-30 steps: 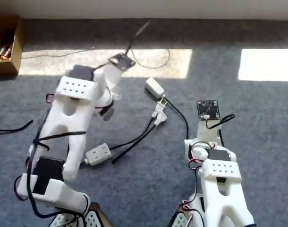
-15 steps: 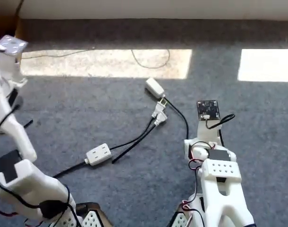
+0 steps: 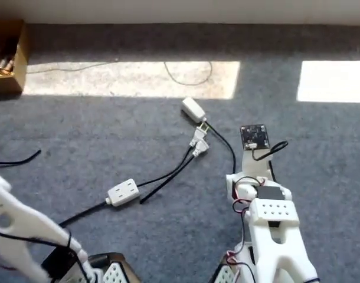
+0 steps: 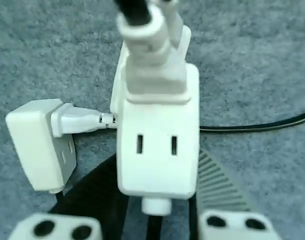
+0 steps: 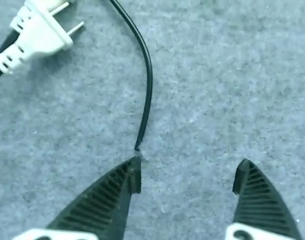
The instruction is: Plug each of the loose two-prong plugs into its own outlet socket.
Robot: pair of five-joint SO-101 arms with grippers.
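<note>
On grey carpet (image 3: 109,135): two loose plugs (image 3: 198,141) lying between white adapter (image 3: 193,108) and outlet block (image 3: 122,192). Right gripper (image 5: 187,180) wide open beside black cord (image 5: 145,85). Left gripper (image 4: 155,200): state cannot be told.

Standing here, I can't read a single word, number or sign on anything. The small dark square circuit board (image 3: 254,137) on top of the white arm has a few tiny pale marks, but they are too small to make out.
</note>
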